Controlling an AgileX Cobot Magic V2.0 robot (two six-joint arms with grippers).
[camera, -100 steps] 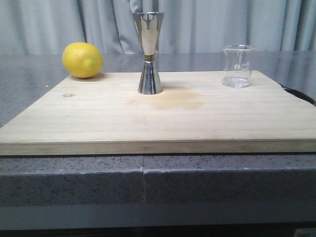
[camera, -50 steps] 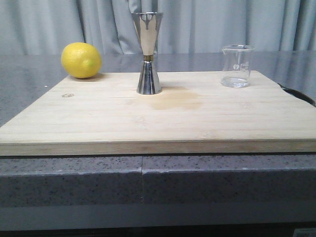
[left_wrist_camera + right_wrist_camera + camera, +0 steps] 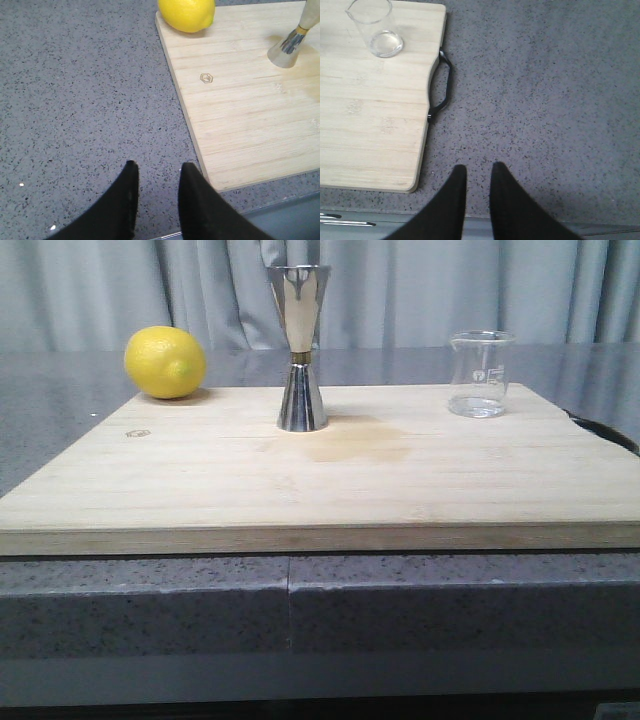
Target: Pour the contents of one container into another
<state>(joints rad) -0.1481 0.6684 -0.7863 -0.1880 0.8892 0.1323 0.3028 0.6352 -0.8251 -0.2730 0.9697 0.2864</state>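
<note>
Beaker (image 3: 374, 29) stands on the board (image 3: 365, 115) — well apart from the right gripper (image 3: 477, 172), slightly parted, empty.

jigger (image 3: 292, 37) top cut off | lemon (image 3: 186, 14) top cut off

Place: kitchen-style test bench
Evidence: speckled grey tabletop (image 3: 60, 410), wooden cutting board (image 3: 330, 480), lemon (image 3: 165, 362), grey curtain (image 3: 450, 290)
</note>
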